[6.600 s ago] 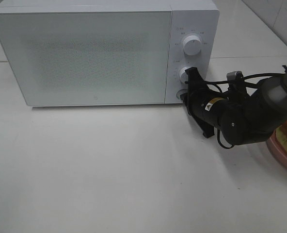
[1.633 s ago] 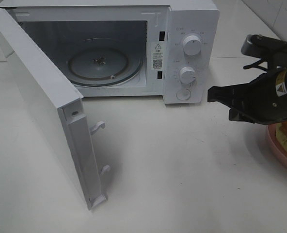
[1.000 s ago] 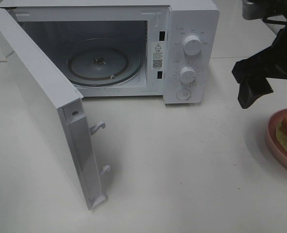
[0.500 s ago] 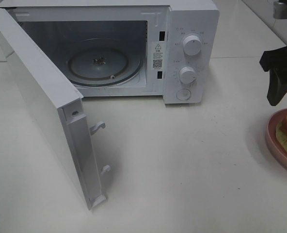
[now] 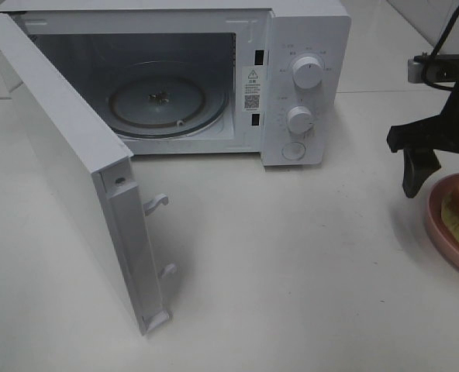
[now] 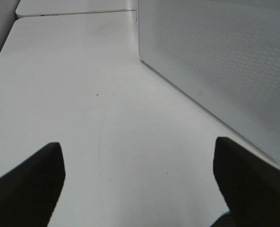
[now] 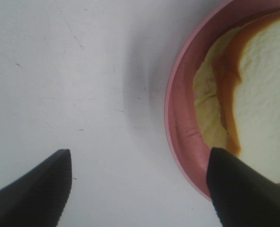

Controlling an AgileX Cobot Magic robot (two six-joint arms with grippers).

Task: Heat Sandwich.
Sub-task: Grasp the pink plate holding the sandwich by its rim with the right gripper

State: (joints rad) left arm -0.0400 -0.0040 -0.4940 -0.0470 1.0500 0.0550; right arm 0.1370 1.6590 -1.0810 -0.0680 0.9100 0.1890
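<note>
right gripper (image 7: 139, 152) is held spread wide, empty, above the pink plate (image 7: 178, 118) rim so the sandwich (image 7: 258, 94) on it can be gripped; microwave door (image 5: 59, 170) is stood open for loading; left gripper (image 6: 137, 142) is likewise spread wide.

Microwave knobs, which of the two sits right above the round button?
The lower knob. It sits directly above the round button, while the upper knob is higher up, with the lower knob between it and the button.

Left end effector (image 6: 137, 146) agape; right end effector (image 7: 139, 156) agape, seemingly pointing down.
</note>
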